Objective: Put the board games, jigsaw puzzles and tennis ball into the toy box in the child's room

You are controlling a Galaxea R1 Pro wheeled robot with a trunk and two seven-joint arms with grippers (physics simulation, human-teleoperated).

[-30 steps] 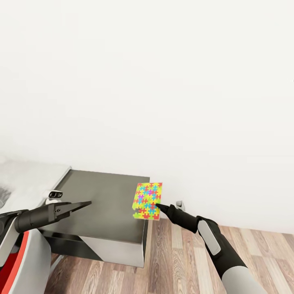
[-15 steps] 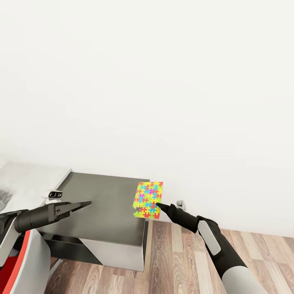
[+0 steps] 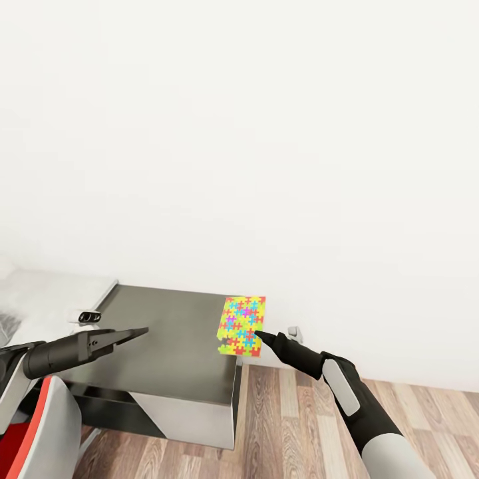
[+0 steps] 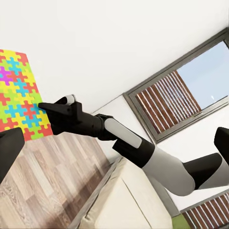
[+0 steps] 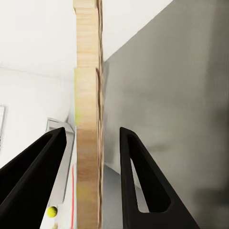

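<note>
**A:** Where is the puzzle (image 3: 241,326)?

**B:** Held upright in the air at the right end effector (image 3: 257,334), over the right edge of the dark desk (image 3: 166,339), near the white wall (image 3: 266,133). Its bright jigsaw-patterned face is turned toward the robot.

**A:** Which way does it run?

**B:** The long axis stands close to vertical, leaning slightly, with the top edge a little to the right of the bottom edge. In the right wrist view the puzzle (image 5: 88,119) is seen edge-on, a pale wooden slab running straight out between the two black fingers (image 5: 138,176).

**A:** Is the grip closed on it?

**B:** The right end effector (image 5: 90,179) has a finger on either side of the slab. One finger sits close against it; a narrow gap shows on the other side. The head view shows the fingertips meeting the puzzle's right edge, a little below its middle, and the slab stays aloft, so it reads as clamped.

**A:** And the left arm?

**B:** The left end effector (image 3: 130,332) hangs over the desk's left part, well apart from the puzzle. In the left wrist view its fingers (image 4: 9,152) stand wide apart, with nothing between them. That view also shows the puzzle (image 4: 19,95) and the right arm (image 4: 133,148).

**A:** Anything else?

**B:** A small yellow ball (image 5: 52,211) shows low in the right wrist view, beyond the slab.
</note>
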